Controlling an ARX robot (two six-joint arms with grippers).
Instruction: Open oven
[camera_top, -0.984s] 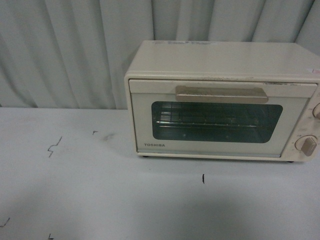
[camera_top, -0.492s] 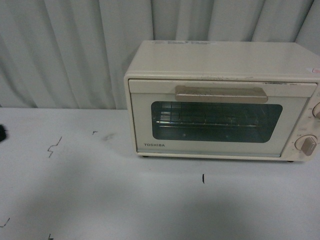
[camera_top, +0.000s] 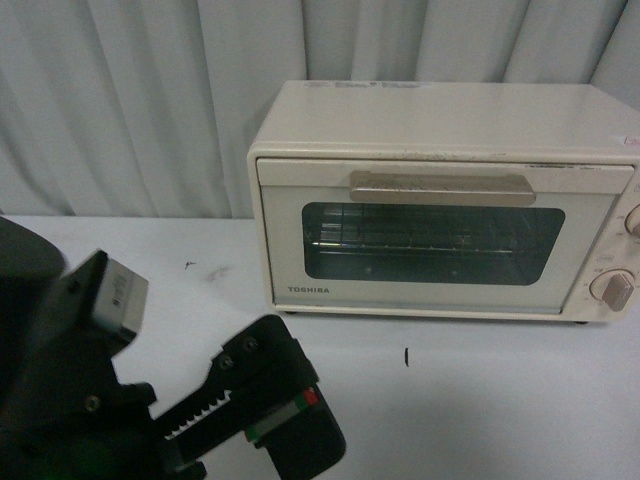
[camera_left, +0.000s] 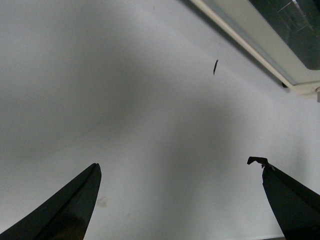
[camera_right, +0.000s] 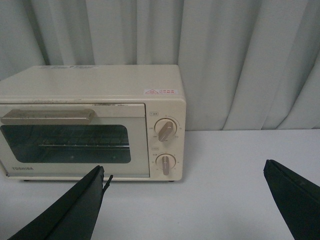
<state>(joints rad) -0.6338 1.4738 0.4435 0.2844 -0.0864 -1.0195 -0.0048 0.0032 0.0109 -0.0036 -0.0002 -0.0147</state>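
The cream-white TOSHIBA oven stands on the white table, centre-right in the front view, against the curtain. Its glass door is shut, with the beige bar handle across the top and the wire rack behind the glass. Two knobs sit at its right edge. My left gripper is open and empty, low at the front left, well short of the oven. In the left wrist view it hangs over bare table, with the oven's lower edge beyond. My right gripper is open and empty, facing the oven's knob side.
A grey-white pleated curtain hangs close behind the oven. The white table carries small black marks. To the oven's right, the right wrist view shows bare table.
My left arm and its open gripper have come into the front view from the lower left. The oven has not moved and its door stays shut.
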